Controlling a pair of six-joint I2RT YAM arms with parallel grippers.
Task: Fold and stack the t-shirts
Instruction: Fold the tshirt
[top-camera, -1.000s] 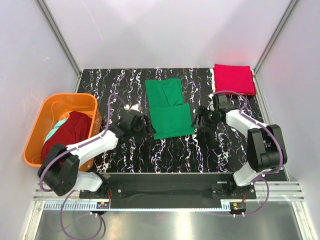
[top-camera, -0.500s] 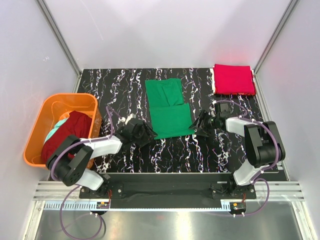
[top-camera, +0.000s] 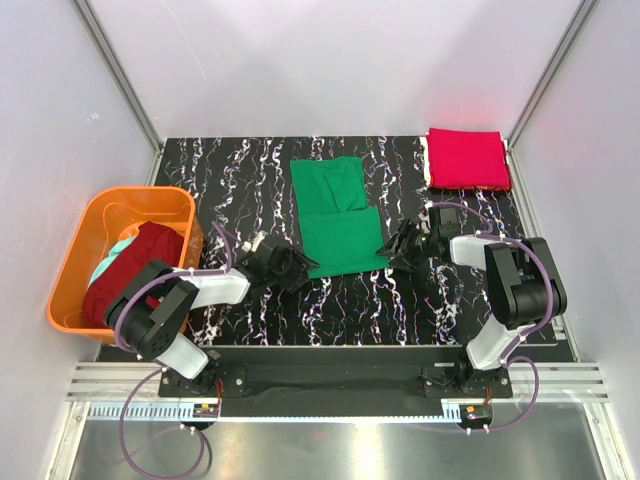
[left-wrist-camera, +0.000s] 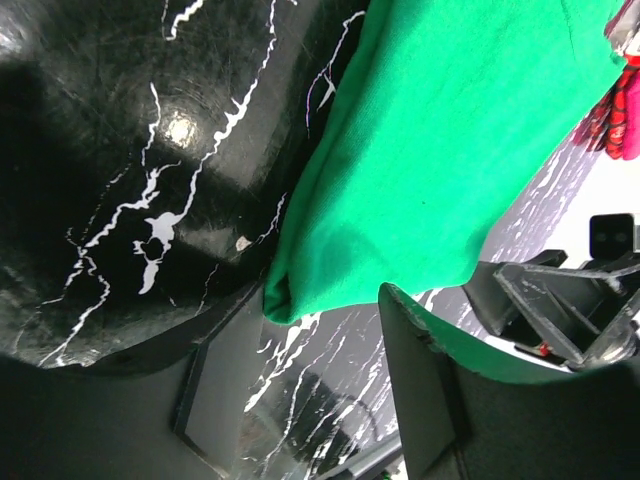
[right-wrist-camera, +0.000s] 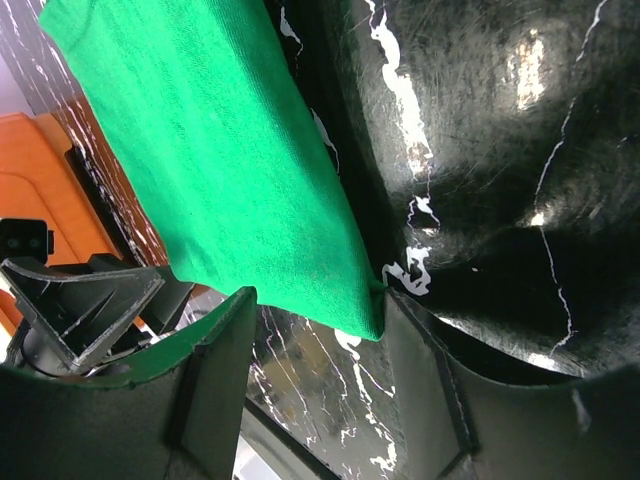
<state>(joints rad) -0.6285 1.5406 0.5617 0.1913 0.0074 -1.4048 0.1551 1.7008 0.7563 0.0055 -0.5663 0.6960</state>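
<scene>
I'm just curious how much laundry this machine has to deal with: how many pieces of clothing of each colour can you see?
green shirt: 1
red shirt: 1
maroon shirt: 1
pale teal garment: 1
Total: 4

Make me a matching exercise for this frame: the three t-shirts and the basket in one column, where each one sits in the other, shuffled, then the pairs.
1. green t-shirt
2. red t-shirt
3. maroon t-shirt
4. orange basket

A. folded, at the far right corner of the table
B. at the table's left edge
C. inside the basket
D. partly folded, in the middle of the table

Pairs: 1-D, 2-A, 3-C, 4-B.
</scene>
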